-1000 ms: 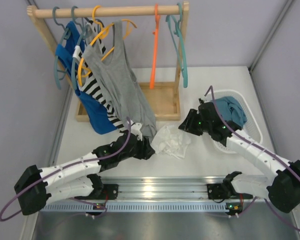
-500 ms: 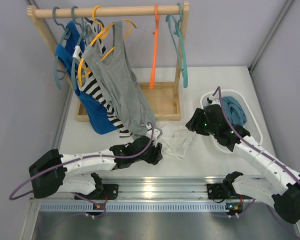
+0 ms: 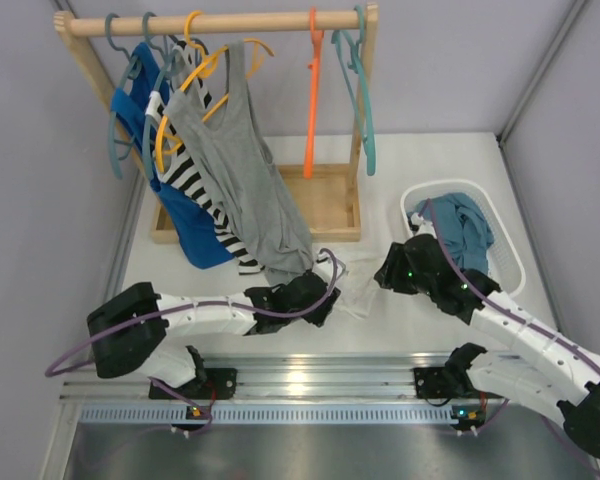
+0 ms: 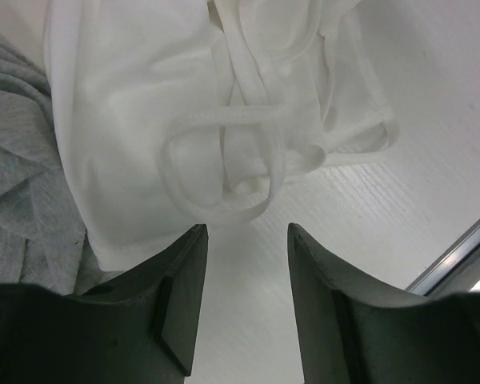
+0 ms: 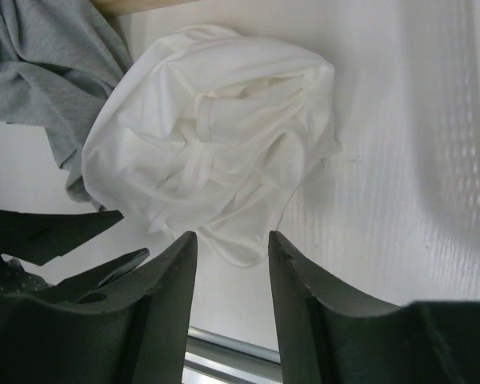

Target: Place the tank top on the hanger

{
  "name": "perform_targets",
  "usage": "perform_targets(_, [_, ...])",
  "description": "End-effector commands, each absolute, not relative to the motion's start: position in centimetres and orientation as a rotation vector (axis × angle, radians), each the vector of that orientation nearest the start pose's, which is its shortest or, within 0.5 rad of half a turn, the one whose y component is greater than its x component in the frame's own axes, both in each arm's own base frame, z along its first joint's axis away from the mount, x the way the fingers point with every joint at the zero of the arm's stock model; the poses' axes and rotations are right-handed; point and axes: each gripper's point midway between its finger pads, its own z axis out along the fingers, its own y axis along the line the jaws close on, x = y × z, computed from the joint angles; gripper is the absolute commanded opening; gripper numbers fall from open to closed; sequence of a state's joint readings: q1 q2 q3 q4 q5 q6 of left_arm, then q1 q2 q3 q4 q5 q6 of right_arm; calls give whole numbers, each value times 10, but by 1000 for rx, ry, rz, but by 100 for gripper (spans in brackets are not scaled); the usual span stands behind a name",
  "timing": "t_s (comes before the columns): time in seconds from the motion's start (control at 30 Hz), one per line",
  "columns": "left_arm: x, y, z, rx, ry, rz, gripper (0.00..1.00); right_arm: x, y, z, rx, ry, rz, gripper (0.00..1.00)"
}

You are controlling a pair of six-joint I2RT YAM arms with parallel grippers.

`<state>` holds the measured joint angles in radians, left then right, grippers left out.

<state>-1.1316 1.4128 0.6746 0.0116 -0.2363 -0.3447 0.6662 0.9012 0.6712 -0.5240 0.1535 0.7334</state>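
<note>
white thin-fabric tank top: crumpled on the desk
left gripper: spread, empty, at its 9 o'clock
right gripper: spread, empty, at 3 o'clock
slim orange plastic hanger: hanging at 12 o'clock

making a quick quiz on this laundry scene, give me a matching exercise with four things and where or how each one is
Things:
1. tank top
2. hanger
3. grey top
4. basket

States:
A. bare, hooked on the rail
B. crumpled on the table
C. holds a teal garment
D. hanging long from the rail's left half

Pairs: 1-B, 2-A, 3-D, 4-C
</note>
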Motion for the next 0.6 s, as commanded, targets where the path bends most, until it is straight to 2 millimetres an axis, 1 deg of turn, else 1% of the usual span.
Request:
perform_targets(0.0, [191,-337,82,784,2082,-540,50,210,171,135,149,2331,541,41])
perform_targets(0.33, [196,-348,78,830,2054,-526,49,199,171,117,134,2363,526,39])
perform_targets(0.4, [198,-347,72,836,2066,-501,49,198,172,116,131,2365,528,38])
perform_targets(0.57, [200,-346,68,838,2077,-478,45,196,175,115,105,2364,523,36])
